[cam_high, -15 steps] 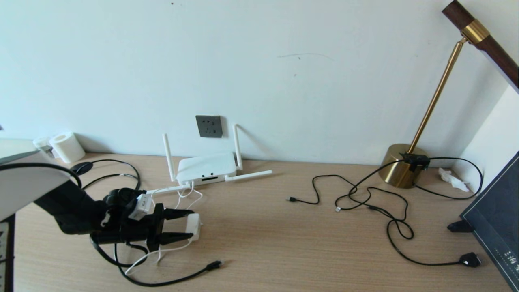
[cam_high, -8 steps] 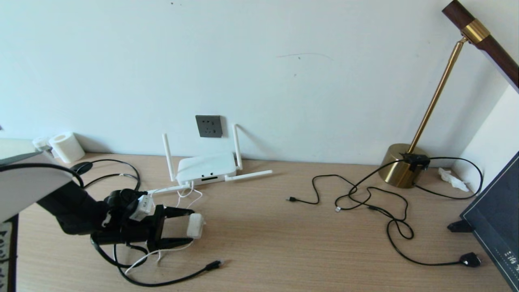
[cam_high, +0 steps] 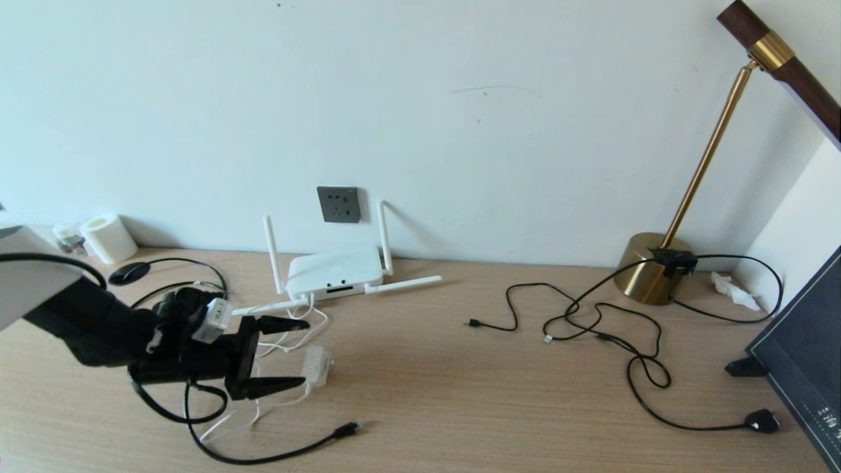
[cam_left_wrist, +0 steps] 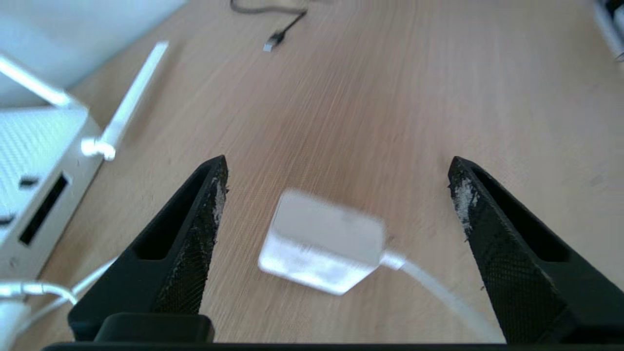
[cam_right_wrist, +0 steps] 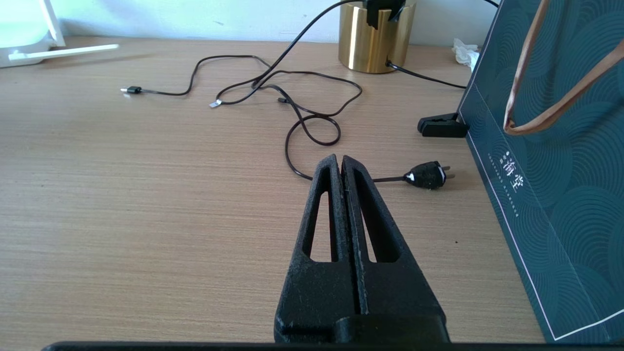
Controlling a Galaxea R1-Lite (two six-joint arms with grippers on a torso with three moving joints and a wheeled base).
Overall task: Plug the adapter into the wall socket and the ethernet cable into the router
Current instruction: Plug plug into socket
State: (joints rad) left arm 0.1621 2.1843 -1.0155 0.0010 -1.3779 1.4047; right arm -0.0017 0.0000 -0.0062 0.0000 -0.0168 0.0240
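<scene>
The white adapter (cam_high: 317, 364) lies on the desk with its thin white cord (cam_left_wrist: 438, 292) trailing back toward me. My left gripper (cam_high: 305, 351) is open wide just left of it. In the left wrist view the adapter (cam_left_wrist: 324, 256) shows between the spread fingers of the gripper (cam_left_wrist: 337, 165), touching neither. The white router (cam_high: 335, 269) stands against the wall below the dark grey wall socket (cam_high: 338, 204). The ethernet cable (cam_high: 263, 458) curls under my left arm, its plug (cam_high: 347, 429) on the desk. My right gripper (cam_right_wrist: 340, 158) is shut and empty, out of the head view.
A brass lamp base (cam_high: 650, 268) stands at the back right with thin black USB cables (cam_high: 578, 315) spread before it. A black two-pin plug (cam_high: 762, 420) lies near a dark teal bag (cam_high: 801, 355). A paper roll (cam_high: 108, 238) stands at the back left.
My left gripper's fingers have spread wider and the arm has risen a little. The adapter, which sat between the fingers, now lies free on the desk at their tips.
</scene>
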